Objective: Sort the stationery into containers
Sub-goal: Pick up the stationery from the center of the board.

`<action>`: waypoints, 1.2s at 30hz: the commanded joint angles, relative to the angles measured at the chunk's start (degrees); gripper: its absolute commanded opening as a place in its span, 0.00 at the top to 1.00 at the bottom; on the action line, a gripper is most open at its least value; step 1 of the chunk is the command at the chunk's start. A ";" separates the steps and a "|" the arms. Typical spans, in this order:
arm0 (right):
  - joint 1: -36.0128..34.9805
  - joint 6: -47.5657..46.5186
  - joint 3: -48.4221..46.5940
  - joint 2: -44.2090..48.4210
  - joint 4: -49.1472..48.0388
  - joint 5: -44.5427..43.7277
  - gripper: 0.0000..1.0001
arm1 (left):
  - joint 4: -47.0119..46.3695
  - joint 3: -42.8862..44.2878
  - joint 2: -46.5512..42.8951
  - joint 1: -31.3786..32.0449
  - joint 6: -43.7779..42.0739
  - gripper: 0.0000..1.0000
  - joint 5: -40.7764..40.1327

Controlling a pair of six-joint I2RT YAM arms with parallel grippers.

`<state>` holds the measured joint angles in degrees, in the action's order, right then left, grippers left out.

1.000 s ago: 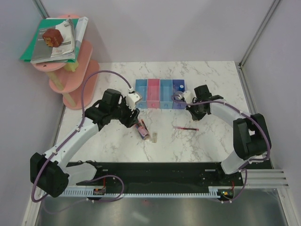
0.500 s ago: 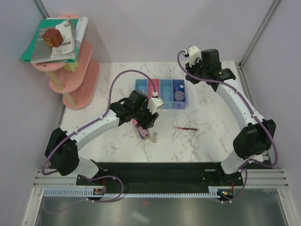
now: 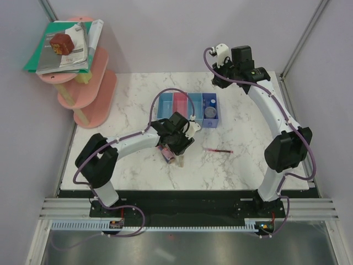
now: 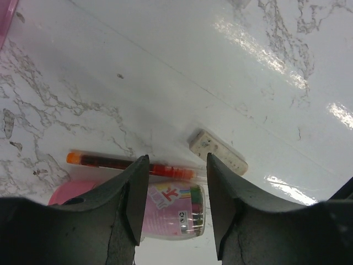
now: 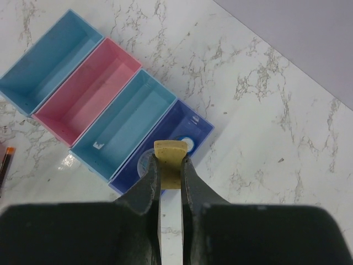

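Observation:
My left gripper [image 3: 180, 144] is open and low over the table. In the left wrist view its jaws [image 4: 174, 161] straddle the end of a pink-labelled tube [image 4: 172, 211]. A thin red pen [image 4: 127, 164] lies against the tube, and a pale tan block [image 4: 218, 150] lies just beyond. My right gripper [image 3: 222, 81] is raised at the back and shut on a tan block [image 5: 170, 150], high above the darker blue tray [image 5: 194, 126]. The four joined trays [image 3: 186, 99] stand mid-table. The darker blue one holds a clear roll and a blue-capped cylinder [image 3: 210, 112]. Another red pen [image 3: 219, 150] lies to the right.
A tiered pink round shelf [image 3: 94, 88] with stacked books and a brown block [image 3: 62, 43] stands at the back left. Walls and a metal frame post [image 3: 300, 41] close the back and right. Purple cables loop off both arms.
My left gripper has moved right, over the tube. My right gripper has risen from the table by the darker blue tray to the back and has since shifted only slightly.

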<state>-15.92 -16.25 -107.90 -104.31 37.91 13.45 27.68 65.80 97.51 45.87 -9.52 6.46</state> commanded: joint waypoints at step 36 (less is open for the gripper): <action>-0.16 0.69 -2.49 -0.89 -3.11 4.30 1.00 | 0.88 -0.67 5.05 4.76 5.03 0.47 4.70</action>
<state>-15.92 -16.03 -110.67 -107.20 36.82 16.56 27.94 63.94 101.62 50.04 -6.26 8.75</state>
